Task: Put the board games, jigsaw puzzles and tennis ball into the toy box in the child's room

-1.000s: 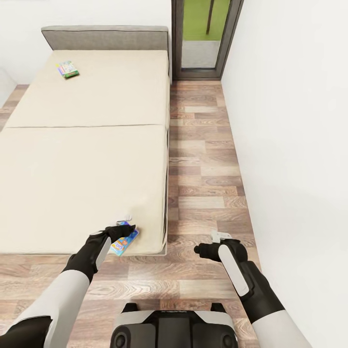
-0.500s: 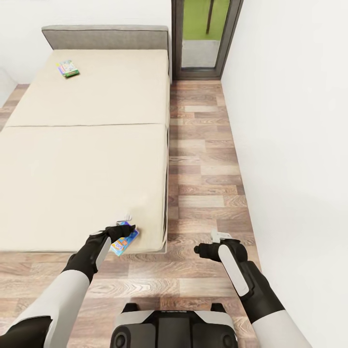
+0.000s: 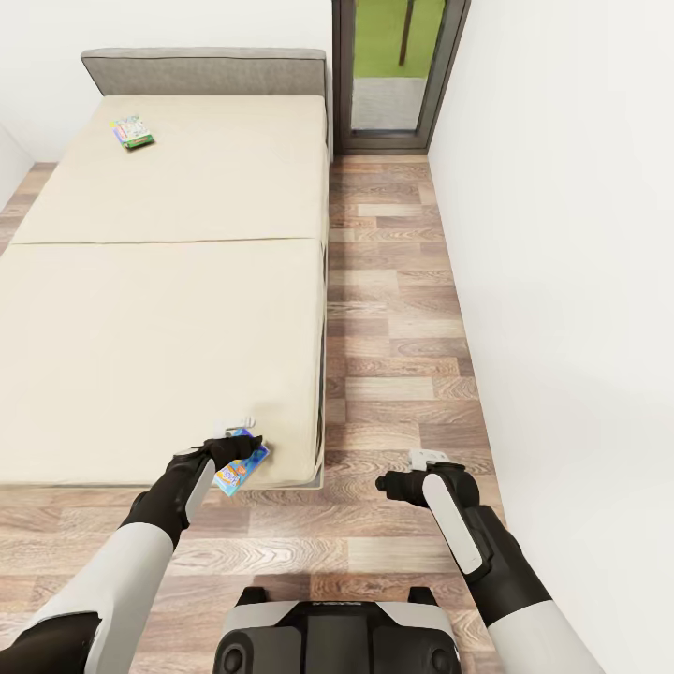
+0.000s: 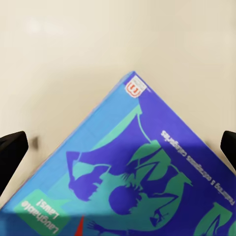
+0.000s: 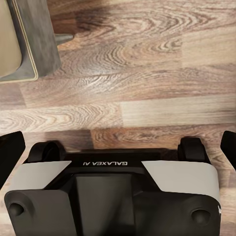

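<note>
Broadly spread, a cream bed [image 3: 159, 356], with a second board game [image 3: 132, 133] far up near its headboard corner. Nearer, a blue board game [image 3: 241, 465] held up over the foot corner, left gripper [image 3: 236, 442] spread wide, gripping it. Probably light, stiff, slick-faced; best pinched across its thin edges. Right gripper [image 3: 426, 458] open, idle above the floor.

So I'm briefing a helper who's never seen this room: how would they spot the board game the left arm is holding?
Start at the big cream bed. Go to its near corner, the one opposite the grey headboard and next to the wood floor. The blue board game is held there by the left end effector, unlike the green-edged game far off by the headboard.
</note>
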Robot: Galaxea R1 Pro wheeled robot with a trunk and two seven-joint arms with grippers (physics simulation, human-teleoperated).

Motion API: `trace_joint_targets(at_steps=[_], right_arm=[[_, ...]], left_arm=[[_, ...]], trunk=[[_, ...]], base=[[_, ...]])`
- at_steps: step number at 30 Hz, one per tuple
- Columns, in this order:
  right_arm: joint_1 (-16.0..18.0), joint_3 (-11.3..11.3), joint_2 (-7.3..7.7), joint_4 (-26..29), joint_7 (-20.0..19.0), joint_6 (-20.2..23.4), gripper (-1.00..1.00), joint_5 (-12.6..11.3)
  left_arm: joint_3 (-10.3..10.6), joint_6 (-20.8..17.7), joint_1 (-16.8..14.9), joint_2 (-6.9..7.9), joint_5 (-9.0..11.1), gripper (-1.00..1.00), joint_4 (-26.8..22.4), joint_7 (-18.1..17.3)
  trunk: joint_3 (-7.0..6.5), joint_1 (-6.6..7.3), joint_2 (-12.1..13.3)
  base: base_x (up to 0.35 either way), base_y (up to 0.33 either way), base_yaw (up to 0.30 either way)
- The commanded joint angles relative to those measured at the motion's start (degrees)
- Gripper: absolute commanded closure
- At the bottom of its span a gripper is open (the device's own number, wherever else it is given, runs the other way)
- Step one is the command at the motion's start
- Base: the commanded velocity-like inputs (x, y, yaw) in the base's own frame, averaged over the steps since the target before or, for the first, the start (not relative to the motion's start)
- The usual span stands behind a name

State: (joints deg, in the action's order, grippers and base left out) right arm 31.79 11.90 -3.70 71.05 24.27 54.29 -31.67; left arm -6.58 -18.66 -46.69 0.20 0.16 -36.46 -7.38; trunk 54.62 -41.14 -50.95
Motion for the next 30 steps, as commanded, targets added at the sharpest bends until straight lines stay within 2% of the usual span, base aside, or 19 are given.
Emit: trace_joint_targets(at_steps=[1,15,30], right_arm=[[0.0,0.1,0.00,0.0,0.6,0.1,-1.00,-0.6],[0.0,0.1,0.00,0.0,0.6,0.1,-1.00,-0.6],[0.0,0.1,0.00,0.0,0.6,0.1,-1.00,-0.6]], left_arm=[[-0.3,-0.6,0.0,-0.02,0.1,-1.00,0.0,-0.3],[-0.3,-0.6,0.0,-0.02,0.1,-1.00,0.0,-0.3],[-0.4,-0.6,0.0,-0.02,0.1,-1.00,0.0,-0.3]], trunk=[[0.04,-0.01,0.0],[0.04,-0.01,0.0],[0.04,-0.01,0.0]], base=[[-0.001,0.000,0.000],[-0.086,0.000,0.000],[-0.007,0.000,0.000]])
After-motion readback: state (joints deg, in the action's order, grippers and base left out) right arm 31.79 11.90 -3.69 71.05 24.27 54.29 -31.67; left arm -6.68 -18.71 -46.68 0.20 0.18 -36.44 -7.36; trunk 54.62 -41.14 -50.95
